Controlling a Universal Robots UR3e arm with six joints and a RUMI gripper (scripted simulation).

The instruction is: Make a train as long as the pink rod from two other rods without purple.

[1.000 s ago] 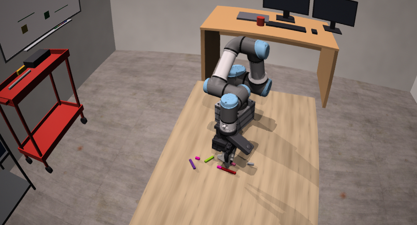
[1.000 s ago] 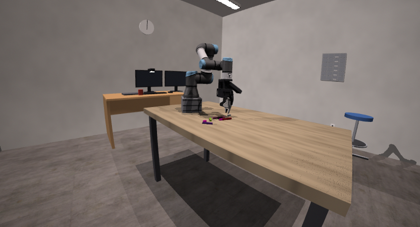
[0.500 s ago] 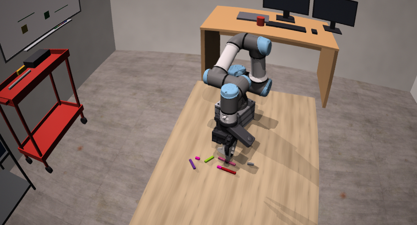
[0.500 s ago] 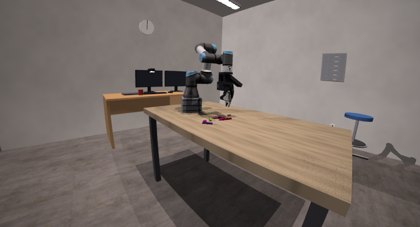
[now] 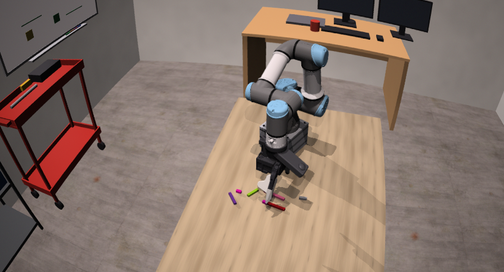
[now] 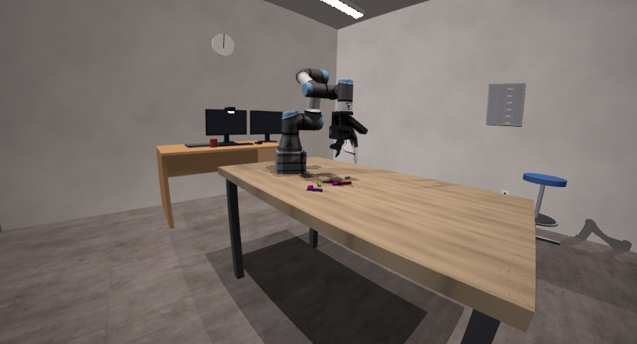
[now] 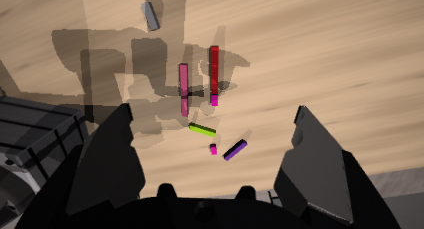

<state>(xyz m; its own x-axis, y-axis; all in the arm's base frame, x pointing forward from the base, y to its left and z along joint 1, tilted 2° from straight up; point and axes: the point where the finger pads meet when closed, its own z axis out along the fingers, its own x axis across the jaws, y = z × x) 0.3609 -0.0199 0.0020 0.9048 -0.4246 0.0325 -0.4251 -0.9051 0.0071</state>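
Top view: the end effector (image 5: 269,189) hangs above the counter (image 5: 353,212), jaws spread wide, nothing held. Just beneath it the red rod (image 5: 276,206) lies flat with a magenta rod (image 5: 264,201) touching its 10 o'clock end; the pink rod (image 5: 279,196) lies just beside them.

Exterior view: the end effector stands well above the rod cluster.

Wrist view: red and magenta sit end to end in line, pink parallel at 9 o'clock; lime rod (image 7: 202,130), purple rod (image 7: 235,150) and grey rod (image 7: 150,16) lie apart.

Judgement: the rods appear light, rigid and easily nudged; grip mid-length across the long sides
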